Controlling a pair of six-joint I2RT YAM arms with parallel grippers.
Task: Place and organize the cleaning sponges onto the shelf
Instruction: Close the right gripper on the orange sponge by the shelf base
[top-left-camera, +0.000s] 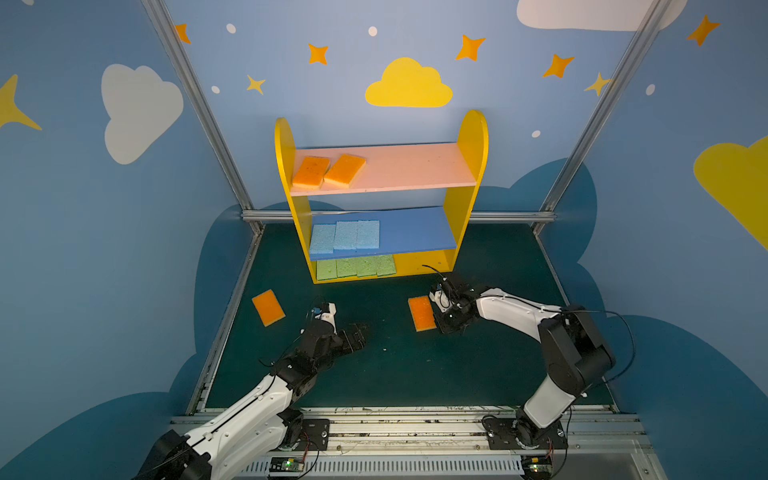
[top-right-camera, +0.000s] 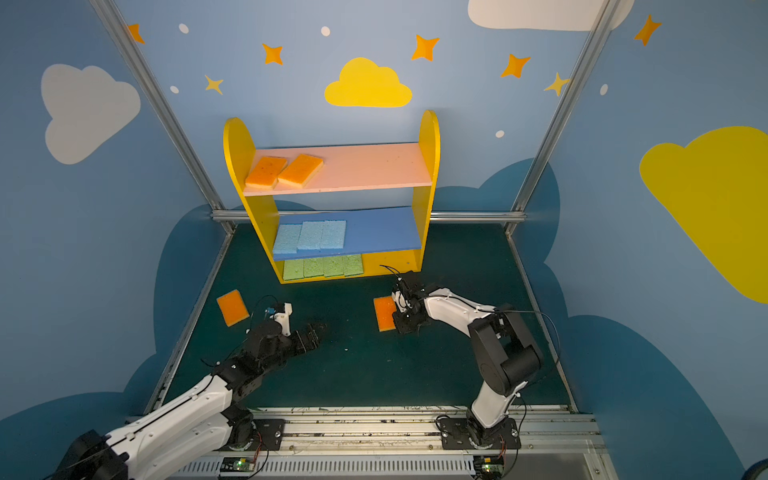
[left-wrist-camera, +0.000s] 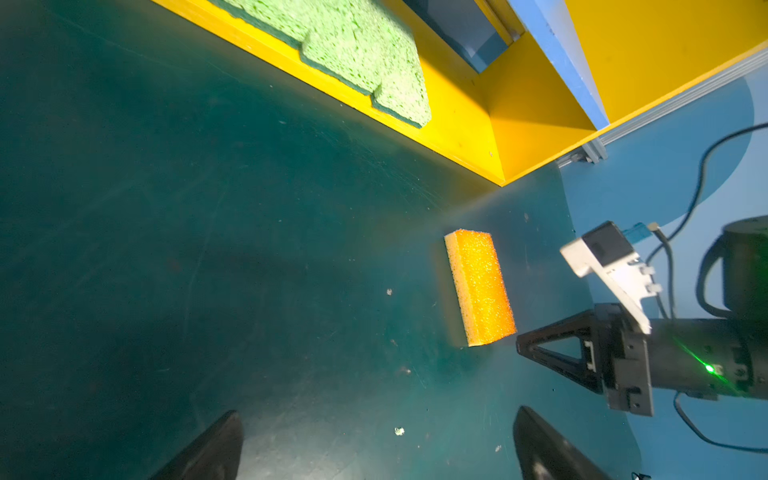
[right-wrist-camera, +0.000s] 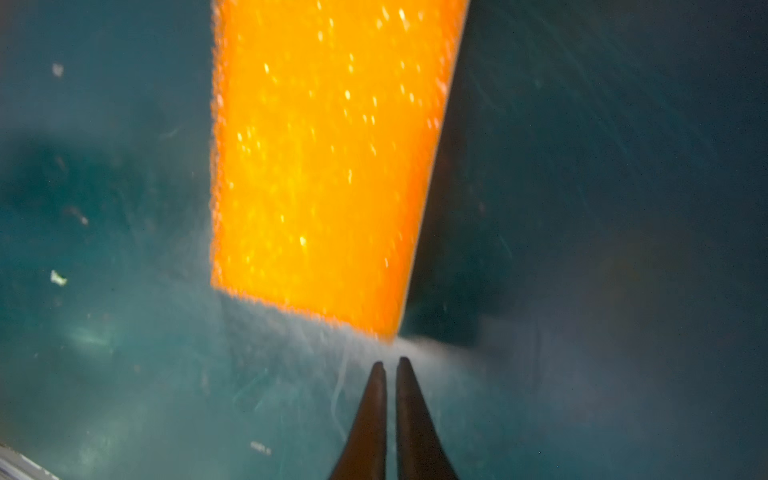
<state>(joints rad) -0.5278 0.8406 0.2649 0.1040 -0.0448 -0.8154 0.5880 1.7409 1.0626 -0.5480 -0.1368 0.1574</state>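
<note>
While an orange sponge (top-left-camera: 422, 312) lay flat on the mat (top-left-camera: 374, 374) before the shelf (top-left-camera: 471, 166), long axis toward it, the right gripper (right-wrist-camera: 390, 363) sat pinched together, empty, beside one corner. The left gripper (left-wrist-camera: 378, 413) stood spread wide.

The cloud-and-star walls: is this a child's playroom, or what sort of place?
Likely a robot test booth dressed as a playroom: painted walls in metal frame bars, two arms bolted to a rail, one small shelf.

Top cams overlook same shelf (top-left-camera: 415, 166); wrist cams close-up.
</note>
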